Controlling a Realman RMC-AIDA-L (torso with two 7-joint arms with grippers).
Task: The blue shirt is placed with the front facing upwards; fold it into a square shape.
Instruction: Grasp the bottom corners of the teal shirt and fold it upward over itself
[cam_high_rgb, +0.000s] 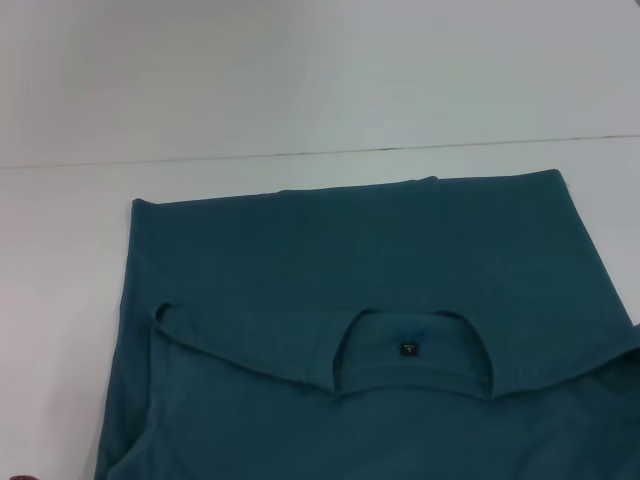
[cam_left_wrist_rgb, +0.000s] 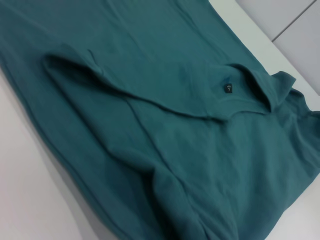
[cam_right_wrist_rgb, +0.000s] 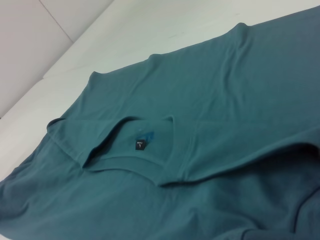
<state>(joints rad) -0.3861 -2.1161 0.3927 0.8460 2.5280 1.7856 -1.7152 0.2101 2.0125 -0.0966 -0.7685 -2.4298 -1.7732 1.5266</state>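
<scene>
The blue shirt (cam_high_rgb: 350, 260) lies flat on the white table (cam_high_rgb: 300, 80), filling the near half of the head view. Its plain teal cloth shows no print. The neck end is folded over onto the body, and the round neckline (cam_high_rgb: 412, 352) with a small dark label (cam_high_rgb: 407, 349) faces up near the middle front. The left wrist view shows the same fold, label (cam_left_wrist_rgb: 228, 89) and rumpled cloth (cam_left_wrist_rgb: 170, 200) close to the camera. In the right wrist view the neckline (cam_right_wrist_rgb: 135, 150) and label (cam_right_wrist_rgb: 141, 145) sit at the centre. Neither gripper shows in any view.
Bare white table runs beyond the shirt's far edge (cam_high_rgb: 350, 187) and along its left side (cam_high_rgb: 60, 300). A thin seam line (cam_high_rgb: 300, 155) crosses the surface behind the shirt. On the right the cloth reaches the head view's border.
</scene>
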